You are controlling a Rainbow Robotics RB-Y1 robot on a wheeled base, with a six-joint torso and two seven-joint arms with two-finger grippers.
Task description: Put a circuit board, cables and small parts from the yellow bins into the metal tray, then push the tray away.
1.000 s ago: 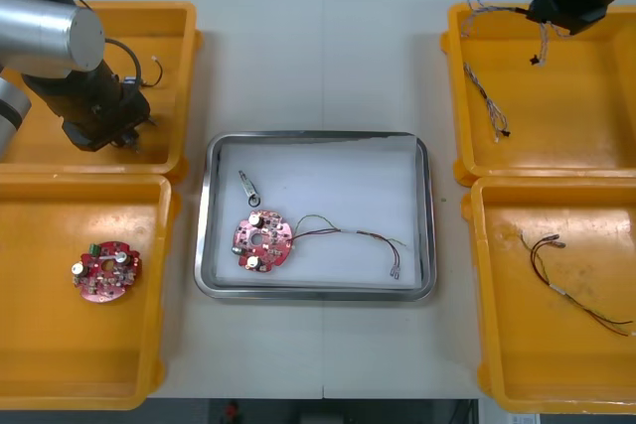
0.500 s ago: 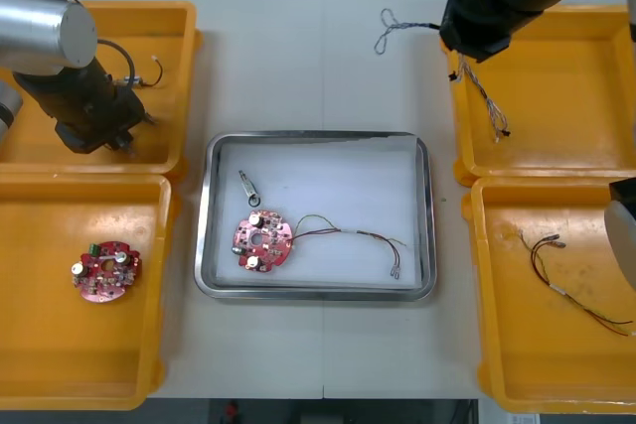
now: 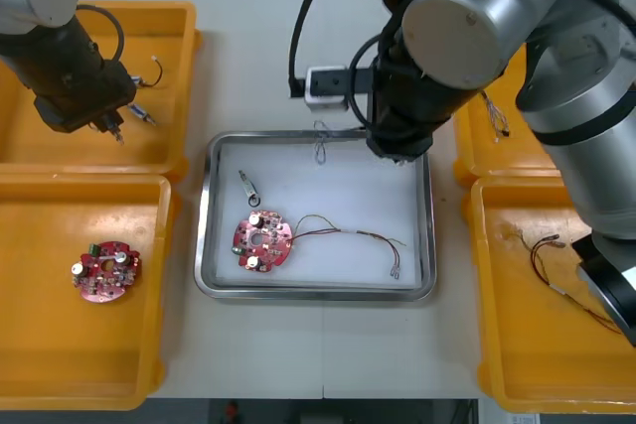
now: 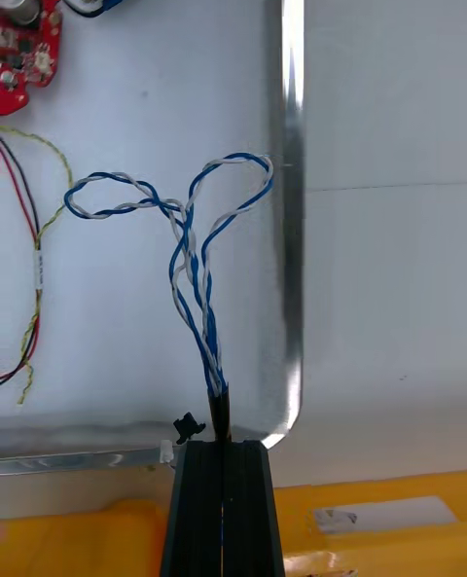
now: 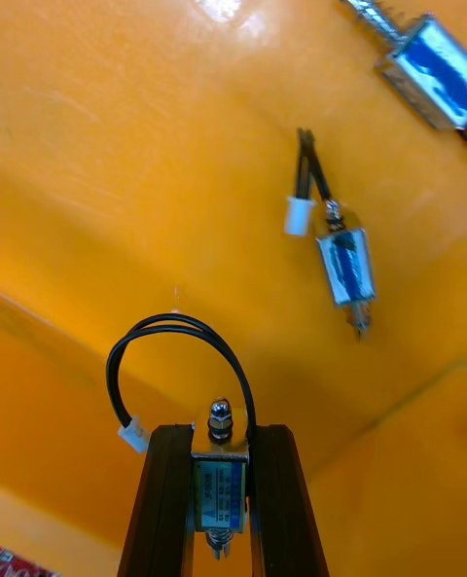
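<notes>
My right gripper [image 4: 222,444] is shut on a twisted blue and white cable [image 4: 195,246], whose loops hang over the white inside of the metal tray [image 4: 288,129] near its rim. In the front view that cable [image 3: 320,144] dangles at the far edge of the tray [image 3: 316,292]. The tray holds a round red circuit board [image 3: 263,240], a red and yellow cable [image 3: 358,237] and a small metal part [image 3: 248,186]. My left gripper [image 5: 221,431] is shut on a small metal part [image 5: 219,485] with a black wire loop, above the far left yellow bin [image 3: 174,76].
Two more small metal parts [image 5: 345,266] [image 5: 418,47] lie in the bin under my left gripper. The near left bin holds another circuit board [image 3: 104,270]. A dark cable [image 3: 566,275] lies in the near right bin. My right arm [image 3: 467,37] covers the table's far right.
My right arm has swung left from the far right bin to the tray's far edge, carrying the blue and white cable. My left gripper has shifted slightly with its small part.
</notes>
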